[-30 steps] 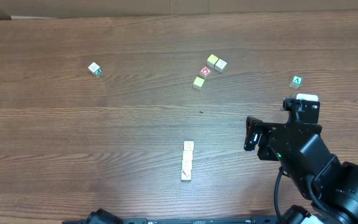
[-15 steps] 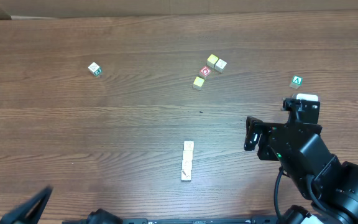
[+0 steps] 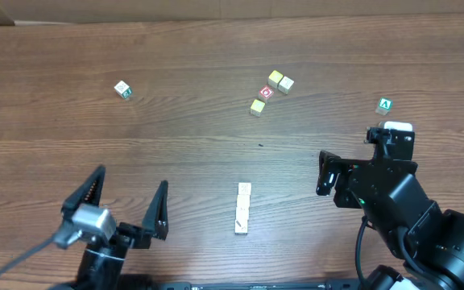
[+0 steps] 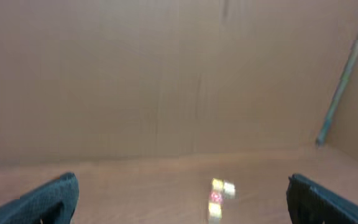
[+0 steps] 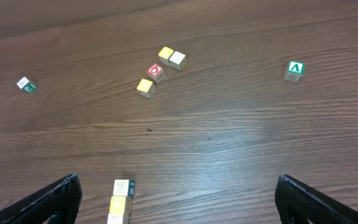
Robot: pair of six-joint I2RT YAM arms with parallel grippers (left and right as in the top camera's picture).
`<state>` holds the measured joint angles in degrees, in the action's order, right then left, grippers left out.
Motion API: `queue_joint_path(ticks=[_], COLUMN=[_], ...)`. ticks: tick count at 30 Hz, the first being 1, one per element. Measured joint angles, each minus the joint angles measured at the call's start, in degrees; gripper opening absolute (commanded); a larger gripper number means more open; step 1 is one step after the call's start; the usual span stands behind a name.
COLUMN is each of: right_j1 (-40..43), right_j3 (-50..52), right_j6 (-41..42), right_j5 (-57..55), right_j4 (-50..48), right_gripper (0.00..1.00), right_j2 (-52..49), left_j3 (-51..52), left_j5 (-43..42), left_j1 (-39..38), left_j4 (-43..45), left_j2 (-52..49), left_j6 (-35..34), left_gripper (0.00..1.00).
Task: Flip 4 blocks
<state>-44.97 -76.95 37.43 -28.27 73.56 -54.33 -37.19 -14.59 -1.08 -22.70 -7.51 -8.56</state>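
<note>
Several pale-wood blocks (image 3: 242, 208) lie in a short line at the table's front middle; the right wrist view catches the line's top end (image 5: 120, 199) at its lower left. My left gripper (image 3: 123, 205) hovers at the front left, to the left of the line, open and empty. Its wrist view is blurred, with both fingers at the bottom corners around the left gripper's gap (image 4: 182, 190). To the right of the line my right gripper (image 3: 353, 157) is also open and empty, its wide gap (image 5: 178, 186) over bare wood.
At the back middle lies a cluster of three yellowish cubes (image 3: 279, 80) around a red-ringed cube (image 3: 266, 93), seen blurred in the left wrist view as the cluster (image 4: 219, 190). Green-marked cubes lie at the far left (image 3: 122, 89) and far right (image 3: 385, 105). A cardboard wall (image 4: 166, 74) stands behind the table.
My left arm has come up into the overhead view from the bottom left edge, open. The right arm and all the cubes have stayed where they were.
</note>
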Motion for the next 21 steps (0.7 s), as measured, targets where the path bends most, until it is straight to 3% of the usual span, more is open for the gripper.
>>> queue_joint_path(ticks=[4, 15, 21], right_j1=[0.0, 0.0, 0.0], right_j3=[0.0, 0.0, 0.0], right_j6=[0.02, 0.04, 0.04], right_j5=[-0.02, -0.02, -0.02], right_j4=[0.02, 0.0, 0.02], right_gripper=[1.0, 1.0, 1.0], right_j2=[-0.04, -0.04, -0.04], left_j3=[9.38, 27.21, 35.41], left_j5=[-0.39, 9.92, 13.79], left_j1=[2.32, 3.13, 3.13], left_j4=[6.14, 23.89, 28.33], left_j2=[6.4, 6.6, 6.6], left_j6=[0.02, 0.02, 0.04], left_gripper=[1.0, 1.0, 1.0])
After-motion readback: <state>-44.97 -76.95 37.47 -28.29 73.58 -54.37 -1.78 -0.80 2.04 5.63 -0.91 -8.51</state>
